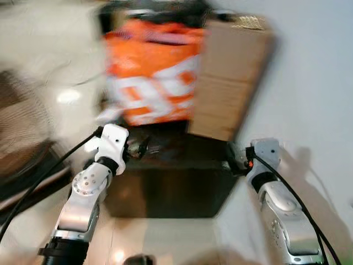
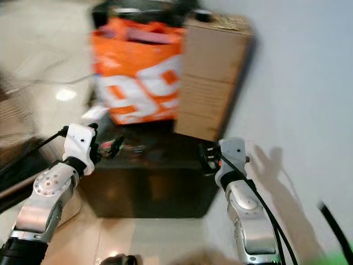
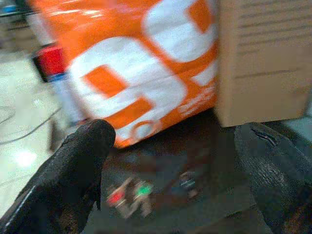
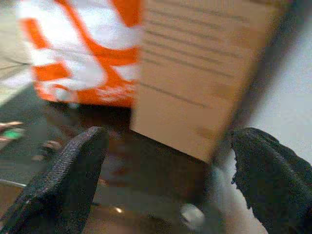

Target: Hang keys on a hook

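Keys point(image 3: 130, 194), blurred, with red and green tags, lying on dark cabinet top point(image 1: 182, 157) at lower centre of left wrist view, in front of orange-and-white bag point(image 1: 151, 72). Beside bag, brown cardboard box point(image 1: 229, 77) against white wall point(image 1: 314, 83). Left gripper point(image 3: 170, 170) just short of keys, fingers spread wide, empty. Right gripper point(image 4: 170, 180) near cabinet's right edge, fingers likewise wide apart, empty. Head views smeared.
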You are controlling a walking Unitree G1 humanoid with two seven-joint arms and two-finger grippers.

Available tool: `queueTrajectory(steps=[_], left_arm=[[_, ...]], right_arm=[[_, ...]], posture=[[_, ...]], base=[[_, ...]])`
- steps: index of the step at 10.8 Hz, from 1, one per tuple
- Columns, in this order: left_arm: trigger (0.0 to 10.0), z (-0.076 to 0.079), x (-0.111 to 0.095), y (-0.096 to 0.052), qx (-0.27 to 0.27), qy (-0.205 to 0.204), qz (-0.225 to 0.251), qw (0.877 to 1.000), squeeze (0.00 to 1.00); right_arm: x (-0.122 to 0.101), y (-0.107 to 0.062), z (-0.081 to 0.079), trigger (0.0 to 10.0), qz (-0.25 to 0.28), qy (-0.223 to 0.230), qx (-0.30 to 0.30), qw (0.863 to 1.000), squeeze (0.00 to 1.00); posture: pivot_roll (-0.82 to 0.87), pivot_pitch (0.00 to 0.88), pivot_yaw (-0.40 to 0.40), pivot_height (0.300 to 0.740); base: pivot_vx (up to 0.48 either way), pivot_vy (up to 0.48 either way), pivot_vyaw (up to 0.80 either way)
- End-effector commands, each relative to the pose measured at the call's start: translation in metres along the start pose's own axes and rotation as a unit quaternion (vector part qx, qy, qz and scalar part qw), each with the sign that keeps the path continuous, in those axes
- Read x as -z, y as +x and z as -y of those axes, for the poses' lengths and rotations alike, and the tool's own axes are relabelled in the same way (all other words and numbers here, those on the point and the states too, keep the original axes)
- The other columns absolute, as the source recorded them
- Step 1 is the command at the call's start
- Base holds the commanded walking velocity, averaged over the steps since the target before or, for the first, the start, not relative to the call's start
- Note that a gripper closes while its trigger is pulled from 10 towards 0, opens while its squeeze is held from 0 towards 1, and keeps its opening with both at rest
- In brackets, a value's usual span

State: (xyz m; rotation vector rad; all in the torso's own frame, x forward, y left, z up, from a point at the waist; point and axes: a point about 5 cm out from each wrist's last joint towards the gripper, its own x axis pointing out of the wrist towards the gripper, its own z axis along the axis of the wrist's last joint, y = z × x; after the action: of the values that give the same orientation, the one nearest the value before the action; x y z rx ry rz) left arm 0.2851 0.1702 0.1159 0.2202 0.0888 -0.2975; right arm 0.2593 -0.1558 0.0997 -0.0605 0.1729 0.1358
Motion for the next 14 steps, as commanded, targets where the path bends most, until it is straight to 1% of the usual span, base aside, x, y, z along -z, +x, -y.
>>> queueTrajectory(steps=[1,3,5,8,12,14], left_arm=[[10.0,-0.002,-0.002,-0.001,-0.005,-0.001,0.005,1.0,0.1],[10.0,-0.002,-0.002,0.0,-0.007,-0.001,0.005,1.0,0.1],[10.0,-0.005,-0.003,0.0,-0.013,0.0,0.007,1.0,0.1],[10.0,-0.007,-0.004,0.0,-0.018,0.0,0.009,1.0,0.1],[10.0,-0.005,-0.003,0.002,-0.012,0.002,0.006,1.0,0.09],[10.0,-0.004,-0.001,0.003,-0.011,0.007,-0.002,1.0,0.06]], right_arm=[[-0.005,0.002,-0.003,10.0,0.009,-0.008,-0.009,1.0,0.0],[-0.006,0.004,-0.001,10.0,0.01,-0.014,-0.002,1.0,0.0],[-0.007,0.008,0.001,10.0,0.01,0.0,0.009,1.0,0.0],[-0.009,0.012,0.003,10.0,0.013,-0.004,0.019,1.0,0.0],[-0.006,0.009,0.011,10.0,0.011,-0.007,0.041,0.999,0.0],[-0.007,0.009,0.013,10.0,0.012,-0.01,0.047,0.999,0.0]], posture=[[-0.03,0.0,-0.028,0.74],[-0.02,0.0,-0.037,0.74],[-0.01,0.0,-0.047,0.74],[0.0,0.0,-0.049,0.74],[-0.02,0.0,-0.033,0.74],[-0.02,0.0,-0.033,0.74]], base=[[0.27,0.0,0.8],[0.268,0.0,0.67],[0.276,0.0,0.0],[0.274,0.0,0.0],[0.263,0.0,0.0],[0.0,0.0,0.0]])
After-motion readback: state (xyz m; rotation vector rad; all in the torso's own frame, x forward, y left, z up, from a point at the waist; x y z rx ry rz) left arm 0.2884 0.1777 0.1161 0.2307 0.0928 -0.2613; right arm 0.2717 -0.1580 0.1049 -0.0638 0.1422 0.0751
